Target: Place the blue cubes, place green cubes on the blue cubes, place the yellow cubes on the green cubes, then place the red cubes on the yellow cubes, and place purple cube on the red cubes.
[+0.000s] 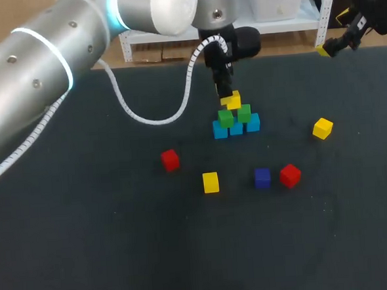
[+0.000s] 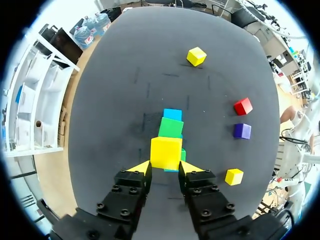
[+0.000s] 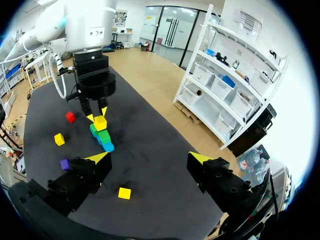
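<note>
My left tool [image 2: 165, 169] is clamped on a small yellow cube [image 2: 166, 152], with one yellow-tipped finger [image 2: 140, 167] against each side of it. It holds the cube at the top of the pile near the far middle of the dark grey worktop [image 1: 107, 242]. There, three light blue cubes [image 1: 236, 128] lie in a touching row and two green cubes [image 1: 226, 118] sit on them. The held yellow one is over the seam between the greens. I cannot tell whether it rests there on its own weight.

The other cubes lie loose on the worktop, nearer to me than the pile. A red cube [image 1: 170, 160] is out to the left, then comes a second yellow cube [image 1: 211, 182]. Next is a purple cube [image 1: 262, 177] with another red cube [image 1: 290, 175] just beside it. A third yellow cube [image 1: 322, 128] lies alone to the right of the pile, well apart from everything else.

My right tool [image 3: 149, 158] hangs above the far right edge of the worktop, well away from the pile, its fingers spread wide apart. Its wrist view looks across the worktop at the pile and the left tool above it
</note>
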